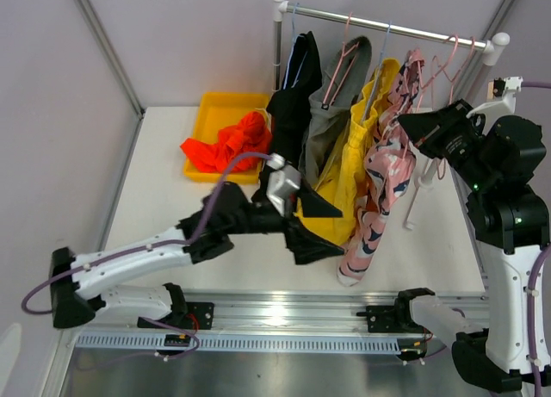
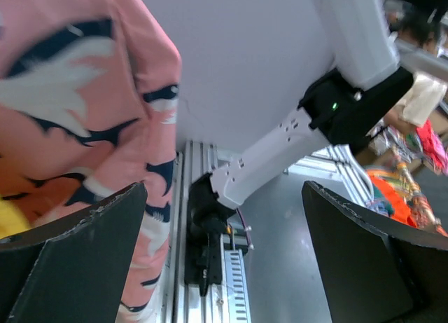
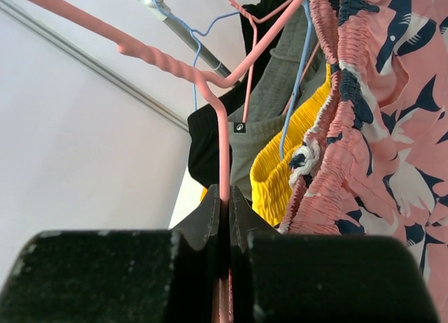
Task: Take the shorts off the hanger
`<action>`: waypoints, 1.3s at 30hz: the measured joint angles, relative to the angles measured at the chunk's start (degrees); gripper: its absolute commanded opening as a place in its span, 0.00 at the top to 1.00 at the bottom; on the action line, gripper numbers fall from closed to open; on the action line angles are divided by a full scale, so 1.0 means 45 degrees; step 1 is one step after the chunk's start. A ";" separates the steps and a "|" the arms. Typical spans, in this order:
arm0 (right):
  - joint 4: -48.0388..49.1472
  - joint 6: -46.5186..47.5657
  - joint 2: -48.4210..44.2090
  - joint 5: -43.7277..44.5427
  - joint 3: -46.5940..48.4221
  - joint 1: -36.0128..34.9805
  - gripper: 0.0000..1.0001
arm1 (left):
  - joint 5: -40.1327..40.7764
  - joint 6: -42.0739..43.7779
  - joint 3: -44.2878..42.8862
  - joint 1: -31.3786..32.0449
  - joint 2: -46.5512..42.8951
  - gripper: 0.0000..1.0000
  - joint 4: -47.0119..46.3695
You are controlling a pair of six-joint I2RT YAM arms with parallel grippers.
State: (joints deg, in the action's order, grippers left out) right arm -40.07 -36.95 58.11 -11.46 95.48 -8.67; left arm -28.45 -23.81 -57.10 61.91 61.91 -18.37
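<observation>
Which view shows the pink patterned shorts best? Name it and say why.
The top external view: the pink patterned shorts hang there in full, waistband to hem. The left wrist view shows only a lower stretch of the cloth, close up; the right wrist view shows only the gathered waistband and upper part.

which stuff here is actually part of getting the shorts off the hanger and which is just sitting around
Job: pink patterned shorts, yellow shorts, grey shorts, black shorts, all hanging; pink hanger in the shut right claw; open left claw.
Lying about: orange-red shorts in the yellow bin; clothes rail.
</observation>
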 measured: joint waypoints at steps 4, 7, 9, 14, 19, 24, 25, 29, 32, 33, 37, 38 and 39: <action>0.0024 -0.0248 -0.0243 0.0078 -0.0355 -0.0053 1.00 | 0.1593 0.0865 -0.0923 0.1894 0.2084 0.01 0.0316; 0.0024 -0.0384 -0.0267 0.0102 -0.0544 -0.0063 1.00 | 0.2657 0.1282 -0.1341 0.2579 0.2987 0.01 0.0316; 0.0010 -0.0452 -0.0335 0.0112 -0.0690 -0.0063 1.00 | 0.3424 0.1491 -0.1438 0.2749 0.3342 0.01 0.0248; 0.0000 -0.0481 -0.0646 0.0107 -0.0845 -0.0063 1.00 | 0.5280 0.1996 -0.1778 0.2837 0.3798 0.01 0.0180; 0.0010 -0.0617 -0.0981 0.0097 -0.1001 -0.0063 1.00 | 0.6509 0.2419 -0.2254 0.2837 0.4158 0.02 -0.0005; 0.0010 -0.0797 -0.0981 0.0087 -0.1010 -0.0063 1.00 | 0.6761 0.2526 -0.2701 0.2841 0.4901 0.12 -0.0146; 0.0010 -0.0806 -0.0976 0.0087 -0.1020 -0.0063 1.00 | 0.6756 0.2535 -0.2705 0.2841 0.5027 0.23 -0.0170; 0.0015 -0.0889 -0.0971 0.0087 -0.1035 -0.0063 1.00 | 0.6630 0.2380 -0.2773 0.2846 0.5527 0.85 -0.0204; 0.0015 -0.0894 -0.0962 0.0083 -0.1035 -0.0063 1.00 | 0.6581 0.2487 -0.2788 0.2861 0.5717 1.00 -0.0238; 0.0015 -0.0894 -0.0957 0.0083 -0.1035 -0.0063 1.00 | 0.6581 0.2506 -0.2788 0.2861 0.5722 1.00 -0.0248; 0.0005 -0.0884 -0.0855 0.0102 -0.1020 -0.0063 1.00 | 0.6606 0.2492 -0.2633 0.2929 0.5620 1.00 -0.0389; -0.0010 -0.0869 -0.0811 0.0112 -0.0991 -0.0063 1.00 | 0.6630 0.2492 -0.2327 0.2963 0.5425 1.00 -0.0515; -0.0063 -0.0787 -0.0714 0.0131 -0.0913 -0.0063 1.00 | 0.6698 0.2497 -0.1982 0.3045 0.5139 1.00 -0.0500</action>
State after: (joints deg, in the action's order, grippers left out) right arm -40.36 -40.49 54.89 -10.87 91.37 -8.95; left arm 1.69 -12.58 -66.02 75.61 85.03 -20.62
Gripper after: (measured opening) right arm 0.044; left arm 0.012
